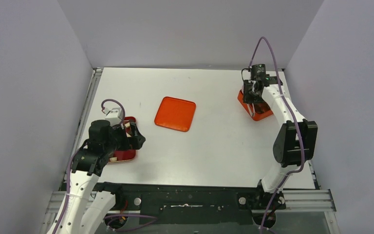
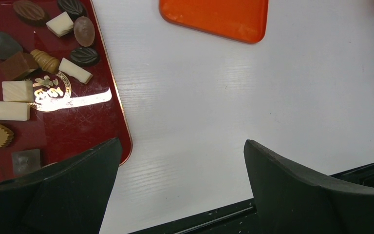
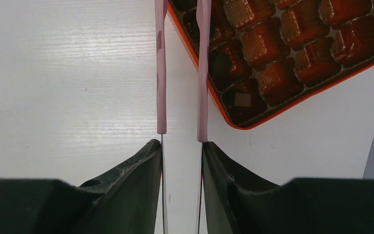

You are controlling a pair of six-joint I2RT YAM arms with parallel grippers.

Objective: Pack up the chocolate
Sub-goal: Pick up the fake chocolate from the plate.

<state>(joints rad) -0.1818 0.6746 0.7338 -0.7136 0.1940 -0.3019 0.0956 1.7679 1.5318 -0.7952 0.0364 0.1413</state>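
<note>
Tongs tips cut off; chocolate mostly hidden under left arm.

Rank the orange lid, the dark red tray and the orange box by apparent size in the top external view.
1. orange lid: fully visible, largest.
2 and 3. dark red tray and orange box: each is partly hidden and the visible parts look about alike, so they are left unranked.

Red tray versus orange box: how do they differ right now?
The red tray is flat and undivided; the orange box has moulded cells. The tray holds a loose scatter of chocolates; the box shows mostly empty cells. The tray sits by the left gripper, the box by the right gripper, which holds pink tongs. Both rest on the table.
</note>
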